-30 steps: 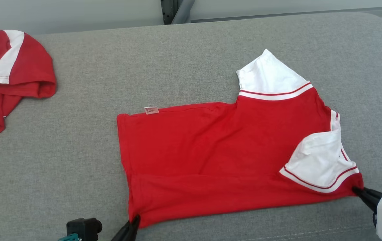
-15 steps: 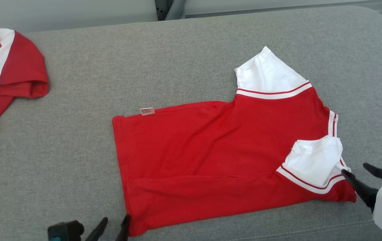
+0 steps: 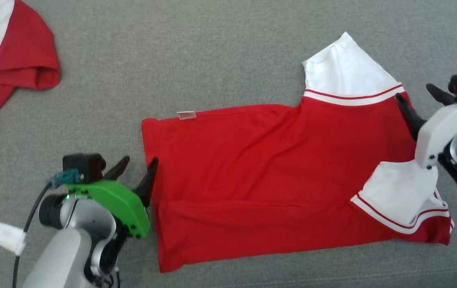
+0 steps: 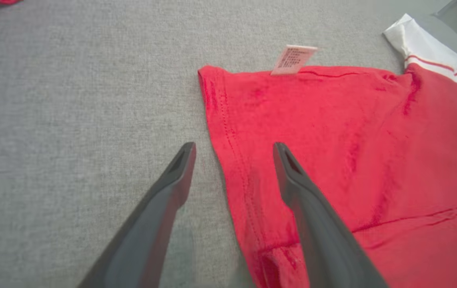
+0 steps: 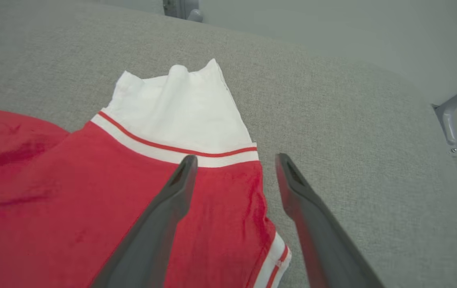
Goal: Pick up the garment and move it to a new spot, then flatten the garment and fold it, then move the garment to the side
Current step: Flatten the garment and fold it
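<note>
The red garment (image 3: 272,180) lies spread on the grey cushion (image 3: 212,60), its white far sleeve (image 3: 344,68) pointing away and its near sleeve (image 3: 400,188) folded over the near right corner. The left gripper (image 3: 140,161), wide and empty, straddles the left hem with one finger over bare cushion and one over red cloth. The right gripper (image 3: 414,92), equally wide and empty, straddles the right edge just below the far sleeve, while a second red-and-white garment (image 3: 12,60) lies crumpled well apart at far left.
</note>
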Available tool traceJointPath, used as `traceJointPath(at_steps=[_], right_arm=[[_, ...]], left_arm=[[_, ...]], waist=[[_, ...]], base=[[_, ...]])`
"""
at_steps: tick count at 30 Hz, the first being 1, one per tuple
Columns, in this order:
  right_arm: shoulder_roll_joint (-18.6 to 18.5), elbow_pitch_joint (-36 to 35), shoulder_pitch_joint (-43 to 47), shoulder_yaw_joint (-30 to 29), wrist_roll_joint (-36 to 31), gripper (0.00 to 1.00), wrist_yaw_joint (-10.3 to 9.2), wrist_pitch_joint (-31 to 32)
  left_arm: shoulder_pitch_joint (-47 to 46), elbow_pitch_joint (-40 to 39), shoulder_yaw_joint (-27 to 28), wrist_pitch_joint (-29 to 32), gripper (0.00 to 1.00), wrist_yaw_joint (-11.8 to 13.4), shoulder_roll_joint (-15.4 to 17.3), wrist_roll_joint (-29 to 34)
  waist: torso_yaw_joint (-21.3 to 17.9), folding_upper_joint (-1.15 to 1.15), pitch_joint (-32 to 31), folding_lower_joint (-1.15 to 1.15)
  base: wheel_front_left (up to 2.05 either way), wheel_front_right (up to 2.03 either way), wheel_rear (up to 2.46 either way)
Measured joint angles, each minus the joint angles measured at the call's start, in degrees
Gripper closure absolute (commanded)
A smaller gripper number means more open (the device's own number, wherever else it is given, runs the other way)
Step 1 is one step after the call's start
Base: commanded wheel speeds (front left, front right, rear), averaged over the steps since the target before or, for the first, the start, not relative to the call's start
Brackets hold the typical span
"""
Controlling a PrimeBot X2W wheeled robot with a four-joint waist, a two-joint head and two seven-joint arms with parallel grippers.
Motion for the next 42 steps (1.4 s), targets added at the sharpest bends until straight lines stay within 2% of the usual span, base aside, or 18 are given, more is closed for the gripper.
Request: traceJointPath(at_steps=[4,12,17,25,26,27,28,29,30,38,42], right_arm=[[3.0,10.3,-8.8,1.4,-3.8,0.00,-0.01,-2.3],[4.3,27.0,-21.2,2.4,-10.0,0.00,0.00,-6.1],[4.5,34.1,-26.5,1.6,-12.4,0.00,-0.01,-7.8],[5.7,41.4,-32.1,0.9,-14.2,0.00,-0.08,-10.5],[5.9,42.1,-32.4,0.8,-14.2,0.19,-0.08,-10.8],[6.2,43.5,-33.0,0.7,-13.8,1.00,-0.08,-11.4],[6.2,43.5,-33.0,0.7,-13.8,1.00,-0.08,-11.4],[6.3,44.1,-33.0,0.3,-13.3,1.00,-0.07,-12.3],[6.5,44.6,-33.0,0.8,-13.0,1.00,-0.07,-12.8],[6.7,46.5,-30.4,2.4,-7.1,1.00,-0.03,-18.2],[6.0,44.5,-28.0,4.8,-3.0,1.00,-0.03,-19.8]], left_arm=[[-9.3,7.7,-1.7,-0.4,0.00,-1.7,-2.8,1.4],[-19.1,20.2,-5.7,-1.8,0.00,-5.8,-6.8,3.4],[-22.7,23.7,-7.0,-3.1,0.00,-7.7,-9.1,3.4],[-27.1,26.7,-8.9,-4.3,0.00,-9.2,-10.8,3.4],[-27.5,26.9,-9.1,-4.4,0.00,-9.4,-11.0,3.4],[-27.9,27.4,-9.6,-4.6,0.44,-9.5,-11.1,3.1],[-27.9,27.4,-9.6,-4.6,0.44,-9.5,-11.1,3.1],[-28.0,27.8,-9.9,-4.6,0.76,-9.8,-11.1,3.0],[-28.2,28.0,-10.3,-4.5,1.00,-9.9,-11.1,2.8],[-26.2,28.0,-11.7,-6.2,1.00,-10.5,-10.4,0.1],[-23.7,26.9,-10.8,-7.8,1.00,-10.3,-9.3,-0.5]], waist=[[1.9,0.00,2.3,0.00],[6.4,0.00,6.2,0.01],[8.6,0.00,8.5,0.00],[10.6,0.00,11.0,0.00],[10.8,0.00,11.1,0.00],[10.8,0.00,11.2,0.00],[10.8,0.00,11.2,0.00],[10.8,0.00,11.0,0.00],[10.8,0.00,10.8,0.00],[9.9,0.00,7.4,0.00],[9.0,0.00,4.6,0.00]], base=[[0.00,0.00,0.00],[0.00,0.00,0.00],[0.00,0.00,0.00],[0.00,0.00,0.00],[0.00,0.00,0.00],[0.00,0.00,0.00],[0.00,0.00,0.00],[0.00,0.00,0.00],[0.00,0.00,0.00],[0.00,0.00,0.00],[0.00,0.00,0.00]])
